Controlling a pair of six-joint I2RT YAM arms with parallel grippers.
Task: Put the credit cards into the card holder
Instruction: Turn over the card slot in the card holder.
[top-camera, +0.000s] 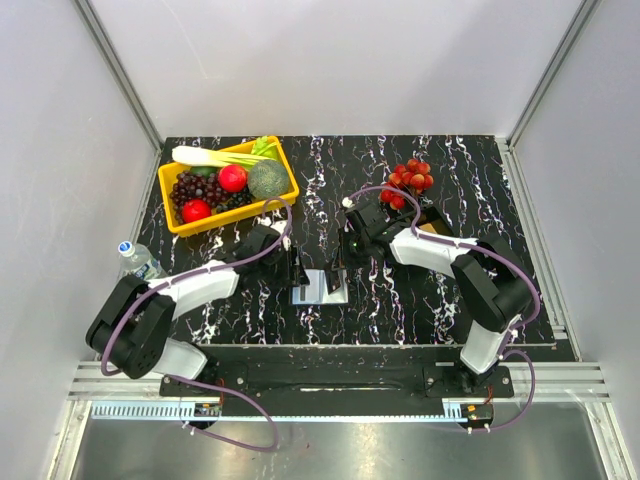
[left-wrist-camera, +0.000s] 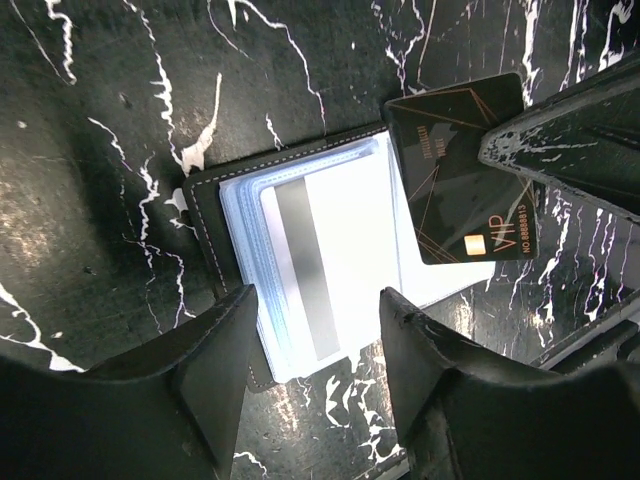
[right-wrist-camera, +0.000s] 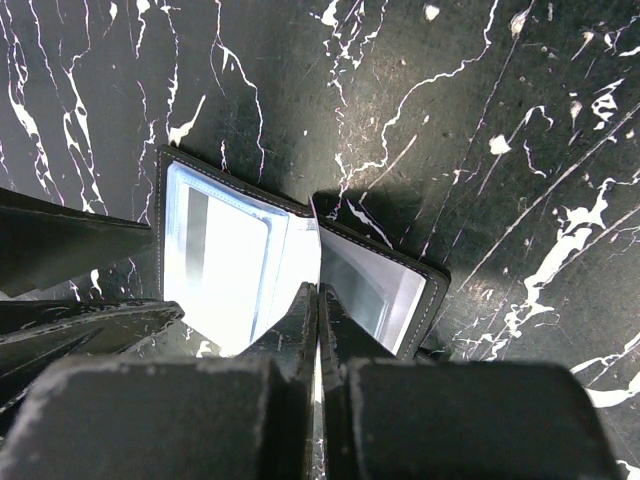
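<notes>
Two pincers met: the right pincer (right-wrist-camera: 318, 300) was clamped on a dark credit card (left-wrist-camera: 460, 170), its corner over the open card holder (left-wrist-camera: 330, 260). The left pincer (left-wrist-camera: 318, 305) stood part open over the holder, midway along the counter's (top-camera: 420, 310) near edge. Insertion probably needed the card's edge squared to a pocket, then slid slowly.

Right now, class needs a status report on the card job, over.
Left gripper open over card holder. Right gripper shut on black card, overlapping the holder's edge. Nothing in the way.

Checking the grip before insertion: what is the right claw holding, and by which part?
The right claw pinches a black credit card by one edge.
</notes>
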